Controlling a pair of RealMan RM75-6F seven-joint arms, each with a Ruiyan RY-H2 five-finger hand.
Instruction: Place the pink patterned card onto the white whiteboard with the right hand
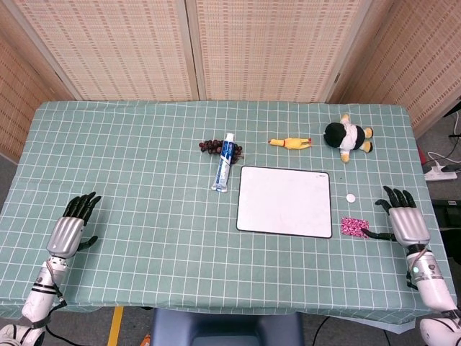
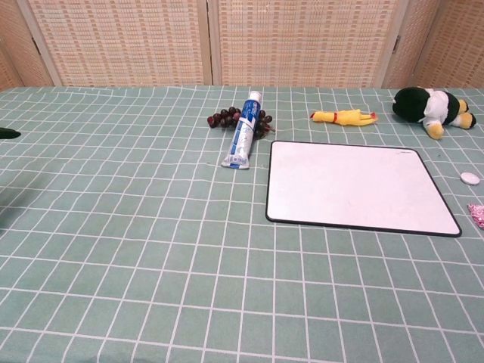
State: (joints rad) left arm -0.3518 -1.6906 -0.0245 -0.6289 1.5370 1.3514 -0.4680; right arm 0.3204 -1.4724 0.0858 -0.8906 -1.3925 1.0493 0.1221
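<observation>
The pink patterned card (image 1: 354,227) lies flat on the green checked cloth, just right of the white whiteboard (image 1: 284,201); its edge shows at the chest view's right border (image 2: 477,214). My right hand (image 1: 404,219) is open beside the card, its thumb reaching toward the card's right edge; I cannot tell if it touches. The whiteboard (image 2: 355,187) has a black rim and nothing on it. My left hand (image 1: 70,227) rests open near the table's front left, holding nothing.
A toothpaste tube (image 1: 225,162) and dark grapes (image 1: 211,146) lie left of the board's far corner. A yellow rubber chicken (image 1: 291,143) and a plush toy (image 1: 347,136) sit behind it. A small white disc (image 1: 351,197) lies behind the card, right of the board.
</observation>
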